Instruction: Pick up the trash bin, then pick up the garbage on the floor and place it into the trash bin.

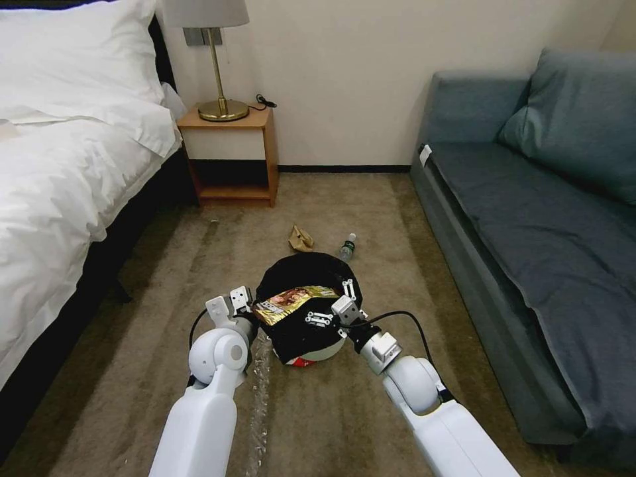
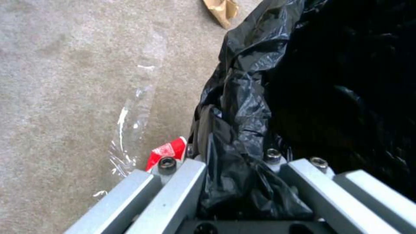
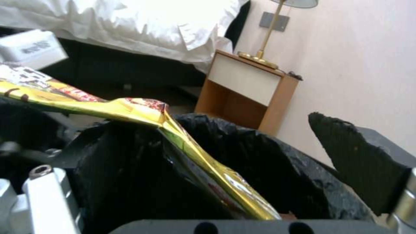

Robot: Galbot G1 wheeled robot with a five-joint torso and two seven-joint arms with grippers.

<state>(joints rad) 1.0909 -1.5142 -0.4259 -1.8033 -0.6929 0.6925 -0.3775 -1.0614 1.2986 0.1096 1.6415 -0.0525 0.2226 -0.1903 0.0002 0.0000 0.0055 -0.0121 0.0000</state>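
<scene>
Closest up, left gripper (image 2: 242,165), pressed together on a bunched fold of black liner at the left rim of the trash bin (image 1: 323,351). Small, round and white below, with the glossy, crumpled bag draped over the rim and hiding most of the wall. Set on the carpet (image 1: 371,218) between the two arms, mouth tipped toward the robot; lifted or resting, cannot tell.

Over the bin's right side, right gripper (image 1: 333,303), fingers spread wide apart and clamped on nothing. Between them, one end of the snack wrapper (image 1: 291,301): gold-brown, shiny, creased, laid across the bin's mouth from the right gripper toward the left rim, part of it dipping into the dark bag.

Under the bin's near edge, peeking out, red-and-white carton (image 1: 301,362). Beyond the bin on the carpet, tan paper wad (image 1: 301,238) and, just beside it, small clear bottle (image 1: 347,247), lying apart from each other.

Beside the left arm, a strip of clear plastic film (image 1: 260,391) stretched along the floor. Bed (image 1: 59,165) to the left, nightstand (image 1: 232,156) with a brass lamp (image 1: 218,73) against the wall, blue sofa (image 1: 530,218) to the right.
</scene>
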